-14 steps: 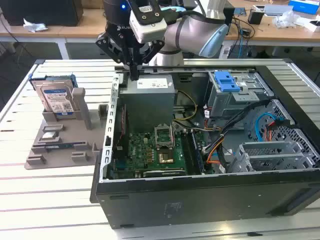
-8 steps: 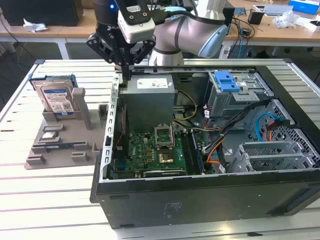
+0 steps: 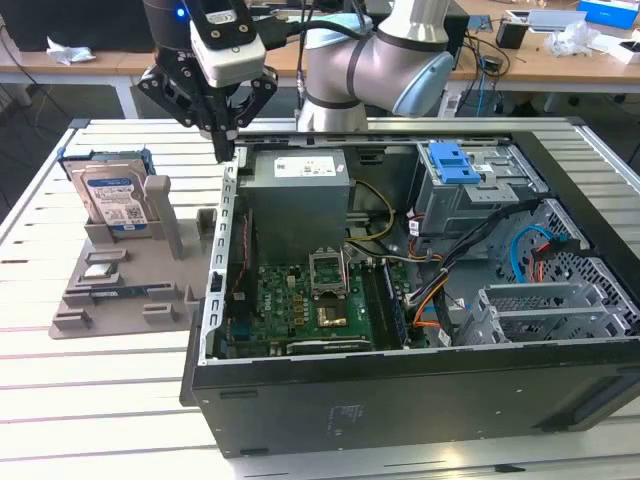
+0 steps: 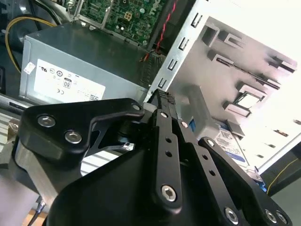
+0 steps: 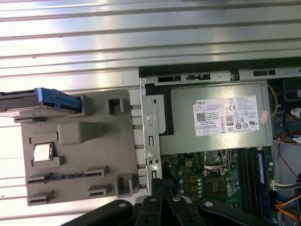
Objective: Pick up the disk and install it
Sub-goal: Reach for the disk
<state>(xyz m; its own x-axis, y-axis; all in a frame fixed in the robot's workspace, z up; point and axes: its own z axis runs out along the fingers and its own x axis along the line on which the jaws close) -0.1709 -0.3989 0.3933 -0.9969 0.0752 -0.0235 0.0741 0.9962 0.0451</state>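
The disk (image 3: 112, 198) stands upright in a gray holder (image 3: 75, 300) on the exterior view's left, beside the open computer case (image 3: 400, 400). The gripper (image 3: 228, 148) hangs over the case wall nearest the holder, between the holder and the power supply (image 3: 300, 200). Its fingers are pressed together and empty.

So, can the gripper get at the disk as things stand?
Probably yes. The disk stands on edge in the grey holder with nothing above it; the gripper hangs over the case wall beside the holder, apart from it.
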